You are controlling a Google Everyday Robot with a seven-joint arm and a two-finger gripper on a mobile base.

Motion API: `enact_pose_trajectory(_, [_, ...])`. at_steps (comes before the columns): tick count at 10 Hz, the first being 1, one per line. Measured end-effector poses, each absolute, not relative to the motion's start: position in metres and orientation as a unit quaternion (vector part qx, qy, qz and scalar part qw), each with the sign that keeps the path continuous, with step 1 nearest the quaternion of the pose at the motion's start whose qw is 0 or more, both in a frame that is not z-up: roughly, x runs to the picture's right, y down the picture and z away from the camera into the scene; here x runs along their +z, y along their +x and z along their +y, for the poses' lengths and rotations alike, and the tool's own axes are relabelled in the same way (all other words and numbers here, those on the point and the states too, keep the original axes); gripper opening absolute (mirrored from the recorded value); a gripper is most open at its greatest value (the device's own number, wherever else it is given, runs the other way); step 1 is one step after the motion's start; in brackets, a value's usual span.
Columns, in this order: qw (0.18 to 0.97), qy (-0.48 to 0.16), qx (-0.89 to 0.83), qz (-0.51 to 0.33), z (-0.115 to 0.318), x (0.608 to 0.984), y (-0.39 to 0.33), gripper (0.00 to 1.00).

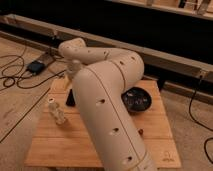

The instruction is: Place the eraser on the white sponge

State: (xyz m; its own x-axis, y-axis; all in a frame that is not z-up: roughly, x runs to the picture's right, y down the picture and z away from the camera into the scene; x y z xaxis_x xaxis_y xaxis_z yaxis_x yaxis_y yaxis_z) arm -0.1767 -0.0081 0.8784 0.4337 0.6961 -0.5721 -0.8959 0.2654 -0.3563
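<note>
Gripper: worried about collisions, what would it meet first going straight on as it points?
The gripper, pointing down over the table's far left, half hidden by the arm, would probably meet the eraser first; depth unclear.

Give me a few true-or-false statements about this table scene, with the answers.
1. A clear bottle stands on the wooden table. True.
2. The eraser lies on the white sponge. False: it lies on the table; no sponge shows, and the arm hides much.
3. A dark bowl sits on the table. True.
4. The gripper hangs over the bowl. False: it is just above the eraser, at the picture's left.
</note>
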Motion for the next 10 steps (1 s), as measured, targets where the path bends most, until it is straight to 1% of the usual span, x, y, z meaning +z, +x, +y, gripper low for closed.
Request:
enact_pose_trajectory(5, [0.769, -0.331, 0.52, 0.171, 0.012, 0.912, -0.198, 0.8])
enact_pose_trajectory(10, [0.761, -0.31, 0.537, 0.192, 0.035, 0.948, -0.207, 0.8])
